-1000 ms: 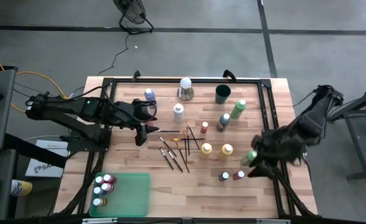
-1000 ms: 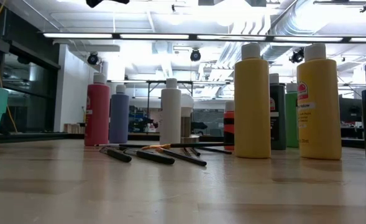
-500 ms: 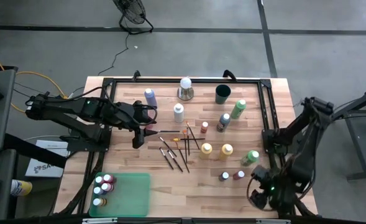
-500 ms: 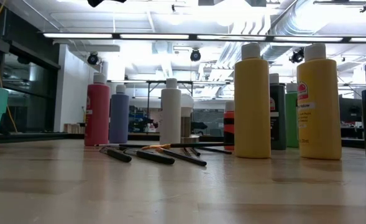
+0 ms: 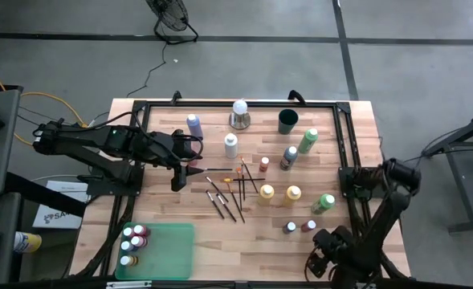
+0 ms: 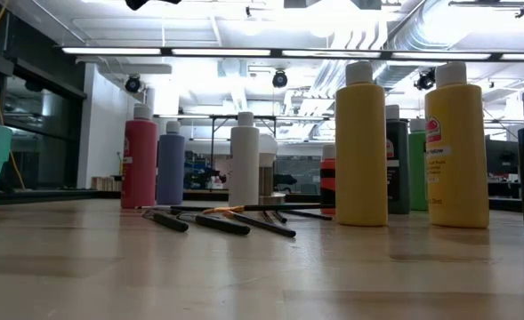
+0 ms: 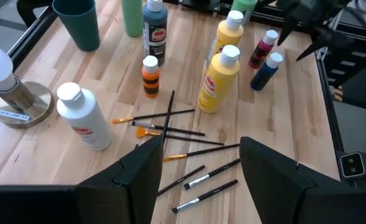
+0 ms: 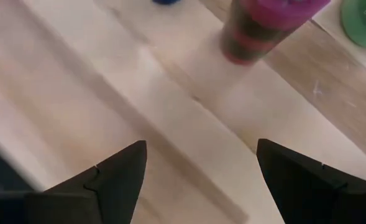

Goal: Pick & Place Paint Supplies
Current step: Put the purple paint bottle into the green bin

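While the left gripper hangs over the table's left-centre with fingers parted and nothing between them, the scattered paint brushes are found just beyond its tips, toward the table's middle. Their long axes are crossed at varying angles. The yellow paint bottles are stood upright further on. Six bottles are already lodged in the green tray. The right gripper, spread wide and empty, is placed at the near right edge; the left arm is judged nearer the brushes.
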You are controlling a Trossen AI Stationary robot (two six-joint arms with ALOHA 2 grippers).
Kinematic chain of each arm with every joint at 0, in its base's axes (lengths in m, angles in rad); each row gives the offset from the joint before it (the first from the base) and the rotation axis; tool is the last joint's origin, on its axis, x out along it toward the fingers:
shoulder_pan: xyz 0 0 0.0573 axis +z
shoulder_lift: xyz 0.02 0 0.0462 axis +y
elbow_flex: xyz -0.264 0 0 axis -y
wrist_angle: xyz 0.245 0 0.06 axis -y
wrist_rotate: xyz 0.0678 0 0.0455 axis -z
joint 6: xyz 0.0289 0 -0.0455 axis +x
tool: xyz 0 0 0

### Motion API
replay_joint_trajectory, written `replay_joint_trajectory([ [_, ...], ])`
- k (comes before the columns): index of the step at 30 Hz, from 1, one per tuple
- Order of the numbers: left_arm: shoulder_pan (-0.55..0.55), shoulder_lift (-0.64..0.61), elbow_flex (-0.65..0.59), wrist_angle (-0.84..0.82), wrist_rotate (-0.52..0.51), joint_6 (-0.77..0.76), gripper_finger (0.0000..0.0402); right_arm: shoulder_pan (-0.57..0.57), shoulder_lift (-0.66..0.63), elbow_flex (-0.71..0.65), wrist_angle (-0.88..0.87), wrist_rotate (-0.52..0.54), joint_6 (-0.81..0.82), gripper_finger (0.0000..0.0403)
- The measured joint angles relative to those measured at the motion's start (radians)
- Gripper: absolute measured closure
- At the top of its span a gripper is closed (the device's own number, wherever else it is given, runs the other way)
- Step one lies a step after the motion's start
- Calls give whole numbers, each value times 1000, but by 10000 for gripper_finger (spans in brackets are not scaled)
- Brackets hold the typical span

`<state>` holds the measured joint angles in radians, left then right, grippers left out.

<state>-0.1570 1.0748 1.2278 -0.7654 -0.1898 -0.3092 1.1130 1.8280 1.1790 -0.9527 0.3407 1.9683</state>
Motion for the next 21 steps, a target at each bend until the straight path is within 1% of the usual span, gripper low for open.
replay_joint_trajectory([
  [9, 0, 0, 0, 0, 0, -1, 194, 0, 133, 1, -5, 85, 163, 104],
  [13, 0, 0, 0, 1, 0, -1, 194, -5, 162, 4, -9, 107, 177, 104],
  [17, 0, 0, 0, 1, 0, -2, 194, -14, 180, 3, -19, 158, 183, 104],
  [21, 0, 0, 0, 1, 0, -2, 194, -34, 193, 2, -20, 178, 183, 104],
])
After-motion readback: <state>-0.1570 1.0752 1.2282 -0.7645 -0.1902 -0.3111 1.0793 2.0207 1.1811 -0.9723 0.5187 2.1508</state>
